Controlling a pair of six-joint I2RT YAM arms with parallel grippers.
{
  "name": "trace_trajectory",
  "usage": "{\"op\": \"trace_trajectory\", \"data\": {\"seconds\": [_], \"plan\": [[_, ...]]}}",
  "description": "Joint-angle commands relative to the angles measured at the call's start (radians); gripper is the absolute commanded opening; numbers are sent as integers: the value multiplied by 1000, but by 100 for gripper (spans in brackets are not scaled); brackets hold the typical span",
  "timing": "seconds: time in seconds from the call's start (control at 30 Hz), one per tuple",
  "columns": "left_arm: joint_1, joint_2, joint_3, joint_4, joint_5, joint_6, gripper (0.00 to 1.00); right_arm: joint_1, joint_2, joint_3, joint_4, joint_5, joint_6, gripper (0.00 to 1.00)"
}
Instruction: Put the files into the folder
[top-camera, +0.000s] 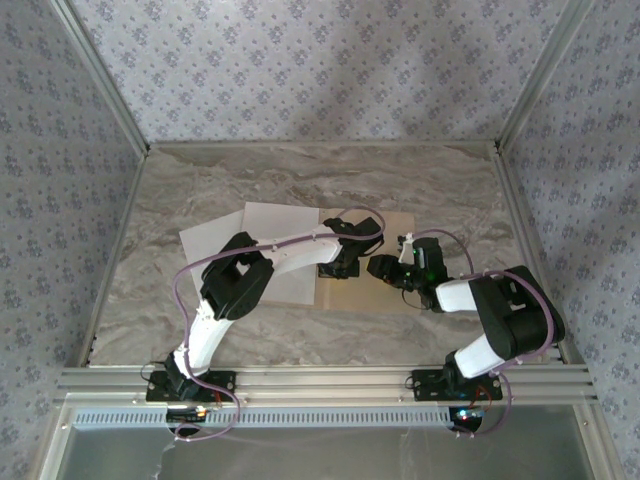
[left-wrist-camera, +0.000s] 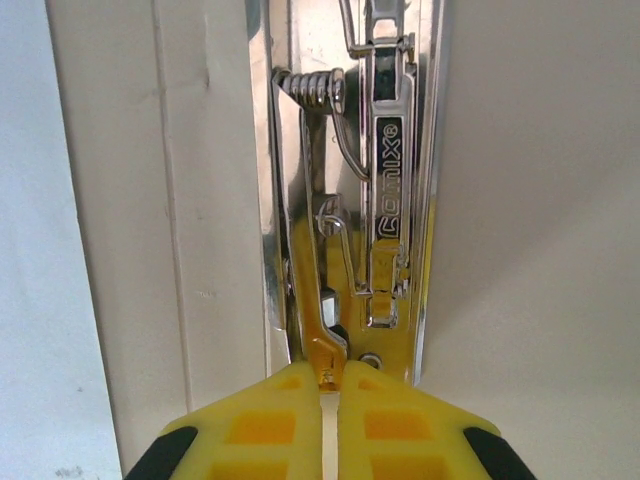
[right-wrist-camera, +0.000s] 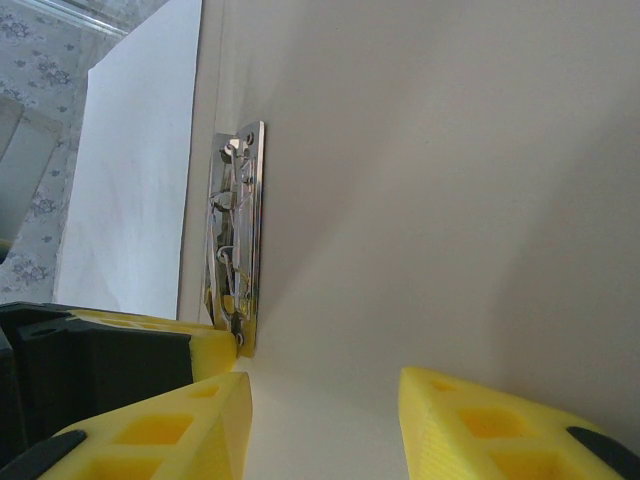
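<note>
Flowered wallpaper closes in a grey marbled table. On its left half lie the two paper sheets, flat and overlapping, one a little askew over the other. They are not yet fastened into anything.

The left arm reaches across them so that the left gripper comes down at their right edge, where the metal clip runs along the folder's crease. In the left wrist view its yellow fingers are clenched tight on the thin lever at the near end of the clip. That grip looks meant to lift the spring bar, so the sheets can be slid beneath it.

Next comes the folder. Its tan leaf is spread flat just to the right of the sheets, and the white edge lies close beside the clip.

Furthest right, the right gripper hangs low over that bare leaf with its jaws parted and nothing between them. It is probably there to steady the cardboard while the clip is worked. Whether it touches the leaf I cannot tell.
</note>
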Motion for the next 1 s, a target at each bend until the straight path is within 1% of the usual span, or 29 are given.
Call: {"op": "trace_trajectory", "data": {"seconds": [0.0,0.1,0.23,0.4,0.7,0.77,0.87,0.93,0.97], "plan": [[-27,86,-22,51,107,-2,8,6,52,-15,-124,7,15,45],[-29,66,4,37,114,1,8,6,51,-15,-123,5,15,45],[-30,32,40,-1,87,9,9,6,52,-16,-123,6,16,45],[-22,23,131,-141,-46,44,9,6,55,-15,-123,5,15,45],[37,-7,131,-159,-54,74,9,3,62,-10,-127,1,15,46],[48,-5,152,-170,-50,87,13,1,62,-10,-130,1,16,46],[53,-13,196,-204,-77,114,27,-8,62,-11,-133,1,18,46],[55,-30,214,-223,-102,129,32,-13,61,-16,-129,1,19,46],[58,-42,216,-227,-109,134,33,-15,59,-17,-129,-1,18,46]]}}
